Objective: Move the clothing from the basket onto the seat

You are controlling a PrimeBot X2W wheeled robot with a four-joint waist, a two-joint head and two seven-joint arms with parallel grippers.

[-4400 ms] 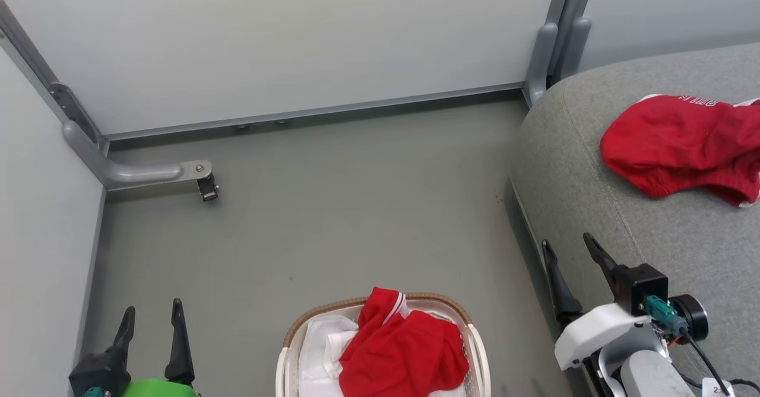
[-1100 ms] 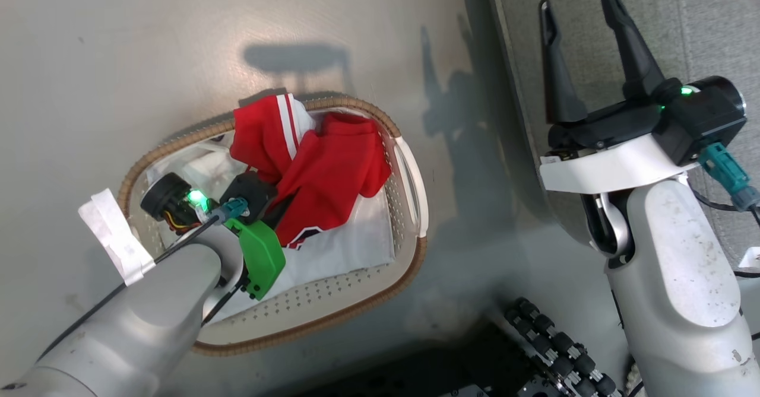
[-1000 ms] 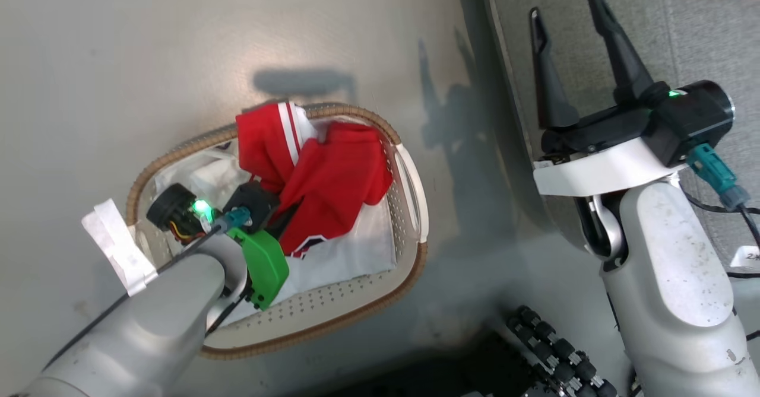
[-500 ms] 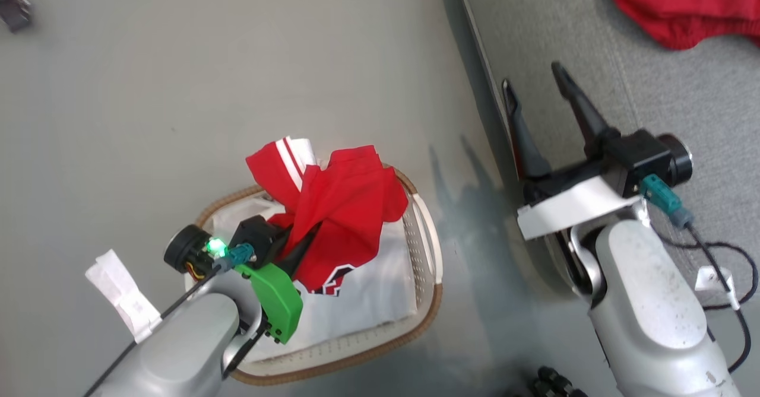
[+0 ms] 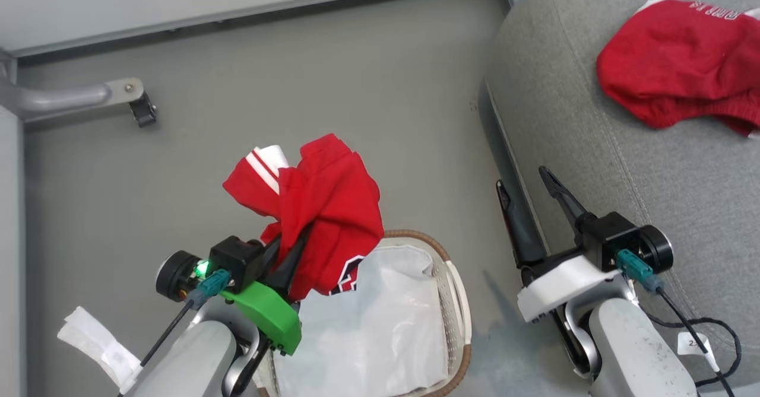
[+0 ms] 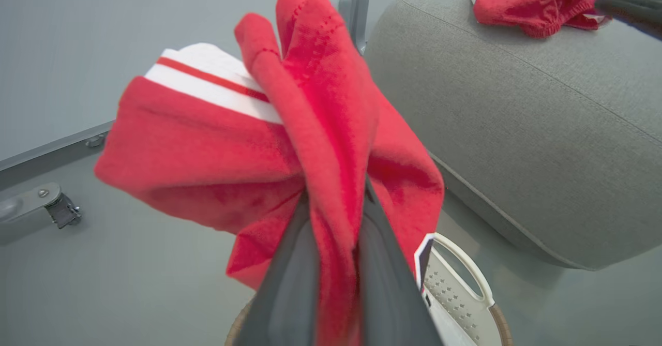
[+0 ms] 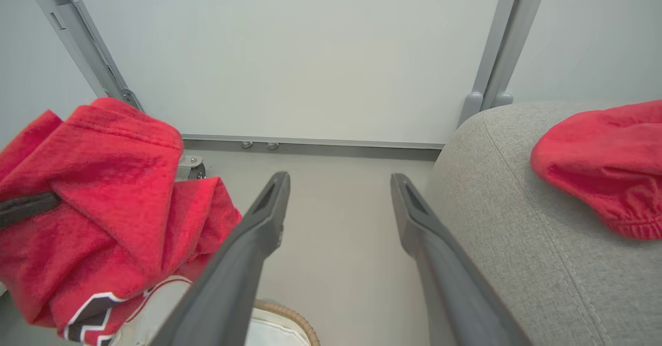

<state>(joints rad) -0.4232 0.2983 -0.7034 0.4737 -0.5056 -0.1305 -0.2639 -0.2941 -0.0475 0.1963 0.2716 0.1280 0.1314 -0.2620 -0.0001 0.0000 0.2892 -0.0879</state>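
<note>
The clothing [image 5: 323, 201], red with a white-striped collar, hangs bunched above the basket [image 5: 458, 302], lifted off the white sheet [image 5: 374, 326] inside. My left gripper [image 5: 291, 245] is shut on the clothing, its fingertips buried in the fabric; the left wrist view has the clothing [image 6: 320, 118] pinched between the two fingers of this gripper [image 6: 336, 196]. My right gripper [image 5: 522, 178] stands open and holds nothing beside the front edge of the grey seat [image 5: 594, 177]. In the right wrist view it [image 7: 340, 177] points at the wall, with the clothing [image 7: 103, 191] to its left.
Another red garment [image 5: 671, 64] lies on the seat's far part. A grey metal bracket foot [image 5: 127, 94] juts from the left wall onto the floor. Pale wall panels [image 7: 310, 51] close the back. Grey floor [image 5: 356, 88] stretches between the basket and the wall.
My left gripper has lifted the clothing up out of the basket, clear of the white sheet. The head camera has tilted up, bringing the wall and seat into view. The right gripper stays open.
</note>
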